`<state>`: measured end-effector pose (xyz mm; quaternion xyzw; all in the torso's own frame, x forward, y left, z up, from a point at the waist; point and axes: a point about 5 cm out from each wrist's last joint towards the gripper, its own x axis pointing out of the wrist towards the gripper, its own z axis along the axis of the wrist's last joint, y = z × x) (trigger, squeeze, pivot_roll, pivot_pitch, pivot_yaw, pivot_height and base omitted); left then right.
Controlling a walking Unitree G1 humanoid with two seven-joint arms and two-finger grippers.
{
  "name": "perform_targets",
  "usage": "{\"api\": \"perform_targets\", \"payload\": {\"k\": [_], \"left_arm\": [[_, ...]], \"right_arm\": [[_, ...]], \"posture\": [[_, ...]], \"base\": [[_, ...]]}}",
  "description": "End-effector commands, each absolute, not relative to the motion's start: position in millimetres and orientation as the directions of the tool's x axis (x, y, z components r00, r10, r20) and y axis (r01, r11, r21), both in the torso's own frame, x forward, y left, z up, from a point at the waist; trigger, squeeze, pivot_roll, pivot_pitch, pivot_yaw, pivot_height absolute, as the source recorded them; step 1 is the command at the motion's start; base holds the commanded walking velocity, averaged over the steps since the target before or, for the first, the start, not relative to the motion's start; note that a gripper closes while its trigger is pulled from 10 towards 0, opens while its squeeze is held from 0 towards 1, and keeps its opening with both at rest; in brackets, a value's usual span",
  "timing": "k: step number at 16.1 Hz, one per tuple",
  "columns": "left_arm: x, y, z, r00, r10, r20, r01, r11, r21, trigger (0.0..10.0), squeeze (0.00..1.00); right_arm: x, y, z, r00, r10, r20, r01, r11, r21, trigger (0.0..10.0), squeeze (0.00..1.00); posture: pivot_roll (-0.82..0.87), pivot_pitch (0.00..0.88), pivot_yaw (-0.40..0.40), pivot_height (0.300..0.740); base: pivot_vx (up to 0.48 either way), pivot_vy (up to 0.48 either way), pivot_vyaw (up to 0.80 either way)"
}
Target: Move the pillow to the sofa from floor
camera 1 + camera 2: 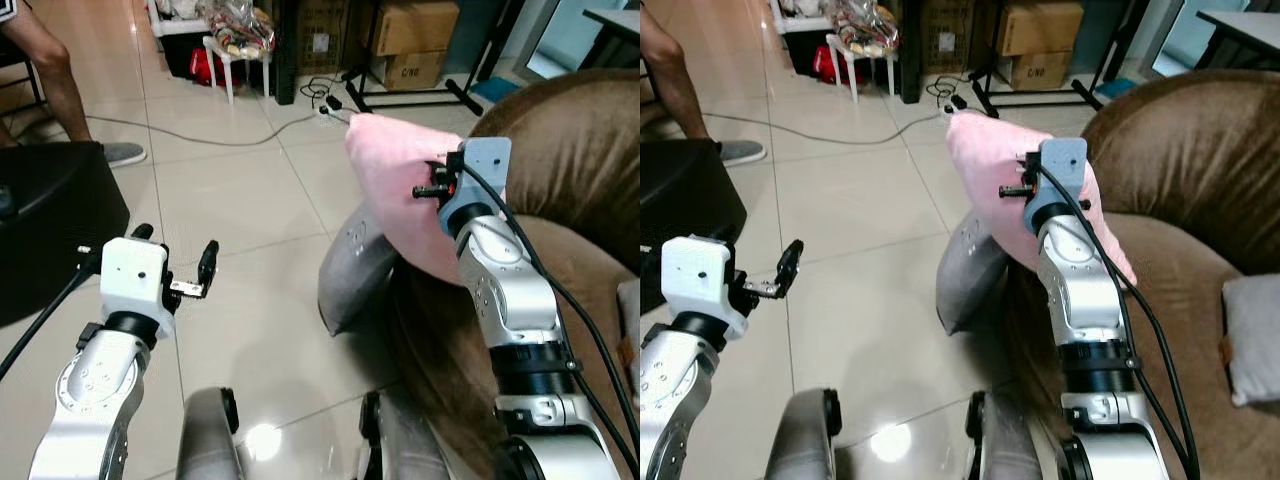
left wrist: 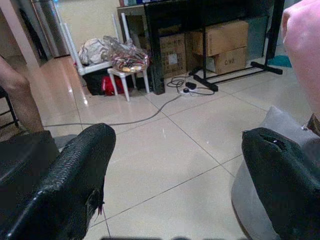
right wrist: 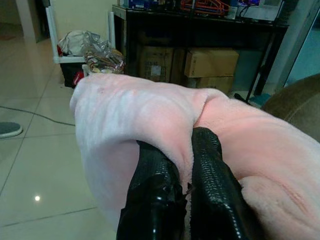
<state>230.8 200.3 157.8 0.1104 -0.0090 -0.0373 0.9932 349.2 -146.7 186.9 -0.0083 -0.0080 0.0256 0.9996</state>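
Note:
A pink fluffy pillow (image 1: 400, 180) hangs in the air over the edge of the brown sofa (image 1: 570, 160), pinched by my right gripper (image 3: 182, 165), which is shut on a fold of it. The right arm (image 1: 1070, 270) reaches up from below toward the sofa arm. A grey pillow (image 1: 355, 265) leans on the floor against the sofa front, just under the pink one. My left gripper (image 1: 180, 265) stands open over the floor tiles at the left, holding nothing; its fingers (image 2: 75, 170) frame bare tiles.
A black seat (image 1: 50, 210) stands at the left with a person's leg (image 1: 60, 80) behind it. Cardboard boxes (image 1: 410, 40), a white stool (image 1: 235, 55), a black stand and cables on the floor lie at the back. A grey cushion (image 1: 1250, 335) rests on the sofa seat.

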Motion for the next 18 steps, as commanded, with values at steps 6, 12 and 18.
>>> {"api": "perform_targets", "payload": {"k": [6,12,18], "left_arm": [[234.0,196.2,157.3,0.995,-0.101,0.009,0.096,0.970,0.223,10.0,0.00],[236.7,195.4,157.9,0.993,-0.115,0.008,0.110,0.966,0.232,10.0,0.00],[237.5,199.1,159.3,0.994,-0.110,0.009,0.104,0.962,0.251,10.0,0.00]], "right_arm": [[349.7,-155.4,195.5,0.999,0.019,0.040,-0.018,1.000,-0.019,10.0,0.00],[350.2,-160.1,194.3,0.999,-0.001,0.035,0.001,1.000,-0.021,10.0,0.00],[350.2,-157.2,192.1,1.000,-0.002,0.030,0.003,1.000,-0.015,10.0,0.00]], "posture": [[0.05,0.000,-0.087,0.695],[0.05,0.000,-0.077,0.740],[0.05,0.000,-0.075,0.740]], "base": [[0.000,0.000,0.00],[0.000,0.000,0.00],[0.000,0.000,0.00]]}}
